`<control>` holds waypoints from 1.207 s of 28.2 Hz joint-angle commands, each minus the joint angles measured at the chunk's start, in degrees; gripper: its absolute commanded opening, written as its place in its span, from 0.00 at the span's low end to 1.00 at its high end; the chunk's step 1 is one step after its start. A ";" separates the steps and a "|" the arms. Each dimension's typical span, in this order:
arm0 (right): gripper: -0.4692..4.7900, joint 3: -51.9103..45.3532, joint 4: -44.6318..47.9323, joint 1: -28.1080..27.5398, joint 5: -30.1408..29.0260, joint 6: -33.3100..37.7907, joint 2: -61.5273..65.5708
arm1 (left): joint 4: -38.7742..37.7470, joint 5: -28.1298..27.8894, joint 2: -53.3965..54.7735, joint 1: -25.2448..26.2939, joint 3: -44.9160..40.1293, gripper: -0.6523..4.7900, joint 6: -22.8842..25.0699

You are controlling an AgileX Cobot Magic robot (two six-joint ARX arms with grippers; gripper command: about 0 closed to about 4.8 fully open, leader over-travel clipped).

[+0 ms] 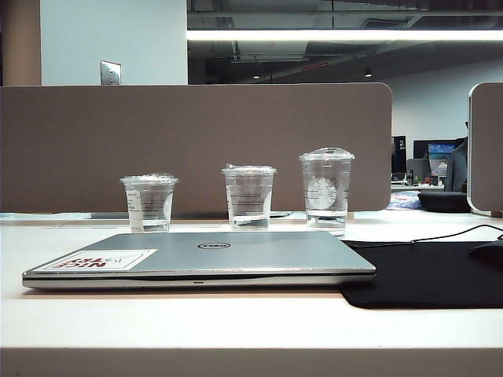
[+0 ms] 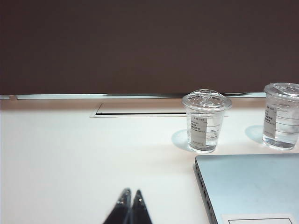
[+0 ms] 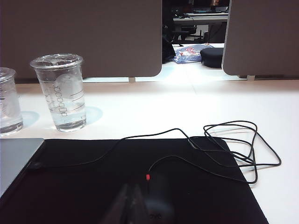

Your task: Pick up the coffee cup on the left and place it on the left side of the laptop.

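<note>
Coffee cup (image 1: 148, 203) sat left-center behind the laptop (image 1: 200, 259) ("NICE TRY" sticker, Dell logo), bare table (image 2: 70, 158) to its left. Left gripper (image 2: 130, 195) and right gripper (image 3: 129, 192) were both pressed together, low in their frames.

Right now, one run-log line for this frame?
stage: pre-reach | left gripper: shut, empty, short of coffee cup | right gripper: shut, above black mat | coffee cup: upright behind closed laptop

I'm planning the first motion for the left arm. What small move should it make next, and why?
Probably open the jaws and advance the left gripper toward the coffee cup. Its jaws are shut and it sits well short of the cup, which stands upright behind the laptop on the table. The right gripper, also shut, rests over the black mat, away from the task.
</note>
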 commanded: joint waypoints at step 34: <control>0.08 -0.22 0.57 31.45 0.02 0.02 3.76 | 0.42 -0.15 0.00 0.09 0.28 0.11 0.00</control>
